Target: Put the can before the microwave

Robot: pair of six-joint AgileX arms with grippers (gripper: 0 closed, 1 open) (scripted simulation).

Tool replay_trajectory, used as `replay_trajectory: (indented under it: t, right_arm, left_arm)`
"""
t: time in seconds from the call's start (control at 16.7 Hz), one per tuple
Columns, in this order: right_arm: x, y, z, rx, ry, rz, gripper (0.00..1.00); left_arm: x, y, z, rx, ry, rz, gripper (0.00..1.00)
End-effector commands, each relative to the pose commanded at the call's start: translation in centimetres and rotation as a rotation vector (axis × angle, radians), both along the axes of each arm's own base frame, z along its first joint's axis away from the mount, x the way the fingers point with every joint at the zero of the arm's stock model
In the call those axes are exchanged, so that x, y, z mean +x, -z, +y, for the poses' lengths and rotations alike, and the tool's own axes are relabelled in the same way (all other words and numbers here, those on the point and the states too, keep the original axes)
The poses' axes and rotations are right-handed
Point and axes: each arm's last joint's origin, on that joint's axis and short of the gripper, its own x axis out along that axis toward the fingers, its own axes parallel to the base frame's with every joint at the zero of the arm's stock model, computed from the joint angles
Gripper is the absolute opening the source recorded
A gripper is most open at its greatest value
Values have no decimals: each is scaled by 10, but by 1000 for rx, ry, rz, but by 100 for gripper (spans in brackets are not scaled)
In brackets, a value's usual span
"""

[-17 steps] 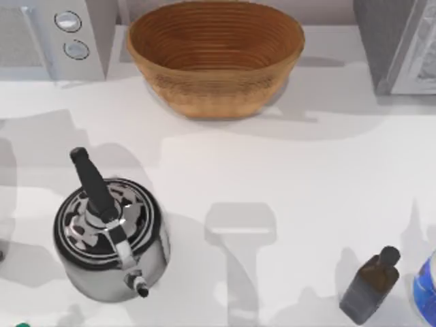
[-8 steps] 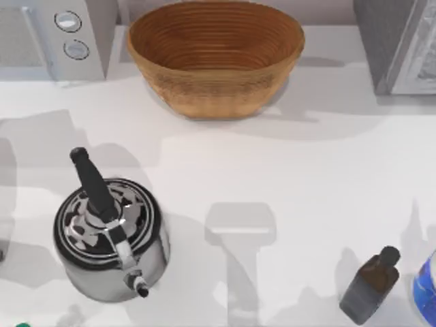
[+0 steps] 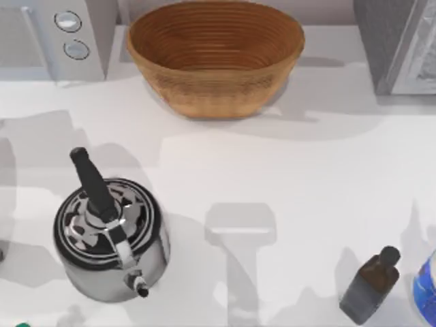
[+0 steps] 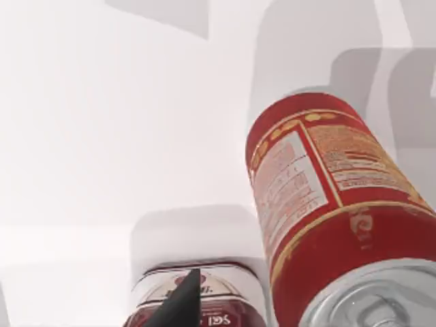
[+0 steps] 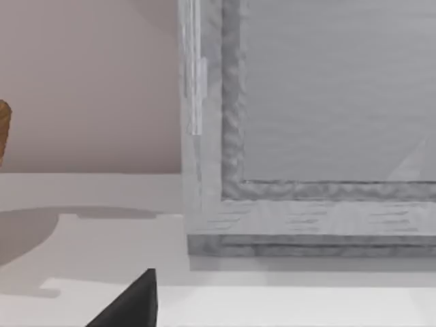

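The task looks barely begun; the microwave [image 3: 58, 37] sits at the far left corner of the table [image 3: 320, 184], and the strip of table in front of it is bare in the top view, so the can [image 4: 320, 204] is not yet set there; picking it up, carrying it and putting it down all appear still to be done.

In the left wrist view the can stands on the white table very near the left gripper [image 4: 180, 303], whose dark tip lies beside it without touching; whether that gripper is apart or together cannot be told, and nothing shows it clamped on anything; just beside the can is a second red can with a white band [image 4: 225, 293], partly behind the dark tip.

The can seems upright; its silver top faces up toward the wrist camera and its base sits on the table, so its long axis runs vertically, with the printed label on the side seen.

The right gripper [image 5: 129, 303] hangs parked near the darker grey speckled appliance [image 5: 313, 122] at the far right; its state cannot be told either.
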Motion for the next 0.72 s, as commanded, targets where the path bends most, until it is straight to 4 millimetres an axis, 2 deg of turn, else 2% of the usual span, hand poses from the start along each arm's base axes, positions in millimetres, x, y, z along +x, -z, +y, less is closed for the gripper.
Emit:
replay_trajectory:
  t: [0.54,0.72]
  right_arm:
    - [0,0,0,0,0,0,100]
    - [0,0,0,0,0,0,100]
  left_arm:
    - [0,-1,-1,0,4,0,100]
    - [2,-13,-1,0,7,9,100]
